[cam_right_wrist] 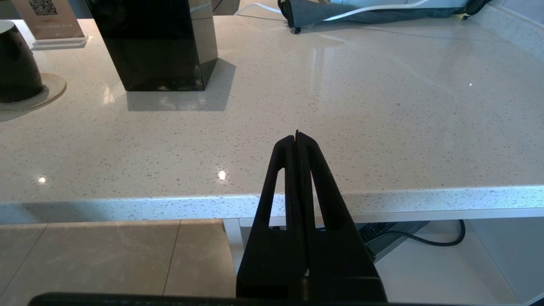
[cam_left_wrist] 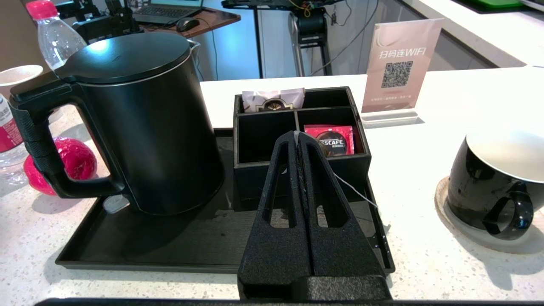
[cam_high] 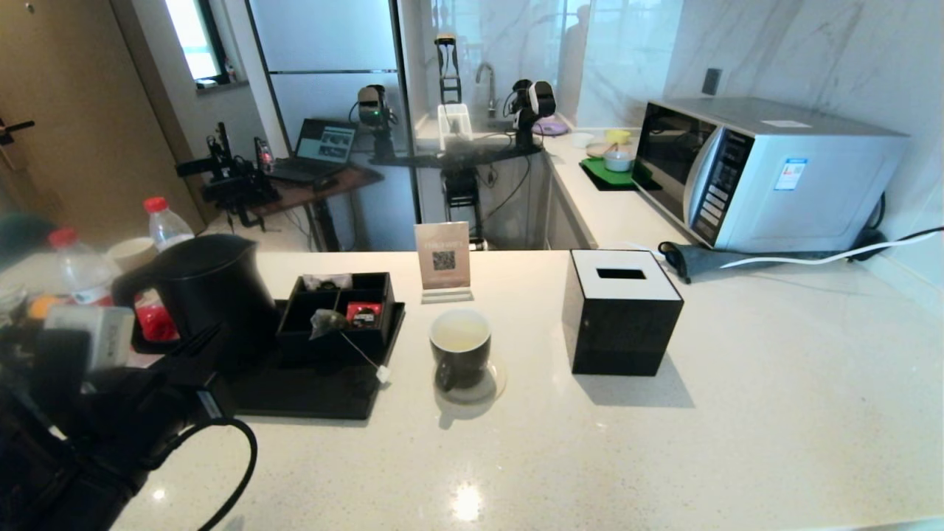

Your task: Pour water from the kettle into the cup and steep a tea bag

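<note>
Left gripper (cam_left_wrist: pixel 297 135) is over the black tray (cam_left_wrist: pixel 140 250), fingers pressed together at the tips, by the kettle, well short of the black compartment box (cam_left_wrist: pixel 263 140). In the head view the tea bag (cam_high: pixel 325 322) hangs at the near wall of that box; its white string (cam_high: pixel 360 352) slants down to the small tag (cam_high: pixel 383 374) at the tray's right edge. In the left wrist view the string runs away from the closed fingertips, but the fingers hold nothing; the bag itself is hidden behind them there.

The kettle (cam_high: pixel 210 286) stands upright on the left part of the tray, lid shut, handle turned away from the cup.

The cup (cam_high: pixel 460 357) sits on a pale coaster (cam_high: pixel 495 386) on the table (cam_high: pixel 664 457), right of the tray, apart from it. It holds pale yellowish water (cam_high: pixel 459 334).

Right gripper (cam_right_wrist: pixel 297 136) is parked low at the table's near edge, fingers together, holding nothing.

A black tissue box (cam_high: pixel 621 313) stands right of the cup.
</note>
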{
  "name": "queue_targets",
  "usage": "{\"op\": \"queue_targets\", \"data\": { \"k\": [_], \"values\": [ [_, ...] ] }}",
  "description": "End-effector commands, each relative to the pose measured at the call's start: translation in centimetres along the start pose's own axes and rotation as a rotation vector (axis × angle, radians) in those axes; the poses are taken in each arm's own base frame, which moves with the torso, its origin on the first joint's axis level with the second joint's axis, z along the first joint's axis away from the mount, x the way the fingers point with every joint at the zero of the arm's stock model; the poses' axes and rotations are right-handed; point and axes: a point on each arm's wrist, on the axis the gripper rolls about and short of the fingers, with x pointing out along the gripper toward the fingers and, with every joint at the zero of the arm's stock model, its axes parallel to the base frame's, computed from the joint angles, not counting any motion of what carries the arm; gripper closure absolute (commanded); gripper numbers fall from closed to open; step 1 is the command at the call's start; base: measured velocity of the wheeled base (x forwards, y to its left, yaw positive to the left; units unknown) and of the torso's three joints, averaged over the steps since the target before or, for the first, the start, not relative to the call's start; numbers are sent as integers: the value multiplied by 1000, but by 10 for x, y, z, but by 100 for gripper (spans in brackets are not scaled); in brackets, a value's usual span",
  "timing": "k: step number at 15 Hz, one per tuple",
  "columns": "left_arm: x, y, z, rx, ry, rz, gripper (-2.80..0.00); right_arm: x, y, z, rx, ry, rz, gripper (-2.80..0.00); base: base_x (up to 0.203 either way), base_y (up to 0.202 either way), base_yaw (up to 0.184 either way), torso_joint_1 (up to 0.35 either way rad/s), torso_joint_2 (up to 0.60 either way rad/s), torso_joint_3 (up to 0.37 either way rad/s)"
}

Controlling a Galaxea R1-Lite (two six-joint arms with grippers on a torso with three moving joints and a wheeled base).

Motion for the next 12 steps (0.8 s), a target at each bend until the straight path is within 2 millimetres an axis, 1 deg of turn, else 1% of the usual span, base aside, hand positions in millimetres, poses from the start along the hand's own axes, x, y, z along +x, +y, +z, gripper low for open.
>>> {"op": "queue_targets", "data": {
  "k": [1,3,6,12],
  "values": [
    [3,0,7,-15,-55,6,0,0,0,0,0,1,0,0,0,0,0,0,0,0],
    [11,-2,12,-17,-64,5,0,0,0,0,0,1,0,0,0,0,0,0,0,0],
    [29,-7,28,-18,-66,4,0,0,0,0,0,1,0,0,0,0,0,0,0,0],
    [51,-7,57,39,162,27,0,0,0,0,0,1,0,0,0,0,0,0,0,0]
  ]
}}
